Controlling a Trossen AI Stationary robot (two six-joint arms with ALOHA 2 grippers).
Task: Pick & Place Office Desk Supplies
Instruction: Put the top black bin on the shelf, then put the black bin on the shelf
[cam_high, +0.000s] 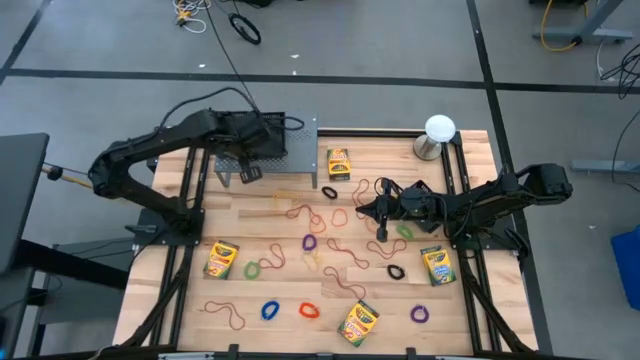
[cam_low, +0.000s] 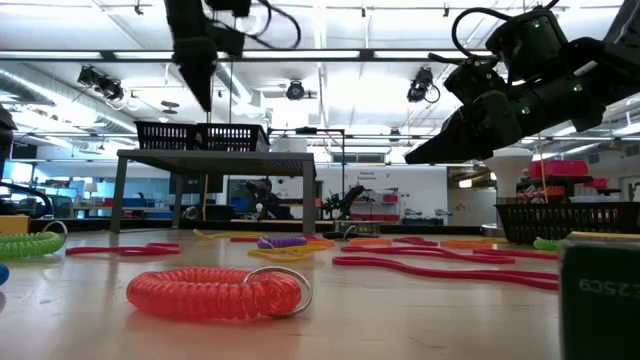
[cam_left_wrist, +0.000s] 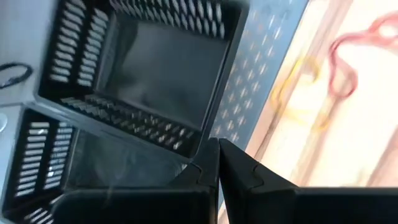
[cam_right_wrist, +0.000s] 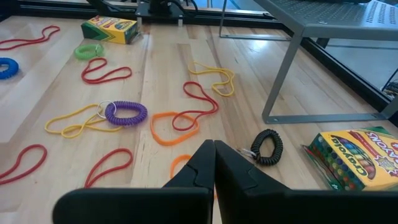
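Observation:
Rubber-band loops in tan, red, orange, purple (cam_high: 309, 243), blue (cam_high: 269, 311), green and black (cam_high: 329, 192) lie scattered flat on the wooden table. Several yellow-and-green crayon boxes lie flat among them: (cam_high: 339, 163), (cam_high: 221, 259), (cam_high: 437, 266), (cam_high: 358, 322). My left gripper (cam_high: 250, 172) (cam_left_wrist: 217, 163) is shut and points down over the black baskets (cam_left_wrist: 168, 68), with nothing between its fingers. My right gripper (cam_high: 376, 210) (cam_right_wrist: 214, 157) is shut and hangs clear above the table's middle, over an orange band (cam_right_wrist: 174, 127) and near a black coil (cam_right_wrist: 268, 146).
Two black slotted baskets (cam_high: 262, 135) sit on a grey perforated metal stand (cam_low: 215, 155) at the far left of the table. A white ball on a metal base (cam_high: 438, 135) stands at the far right corner. Another black basket (cam_low: 560, 220) shows at the right in the low view.

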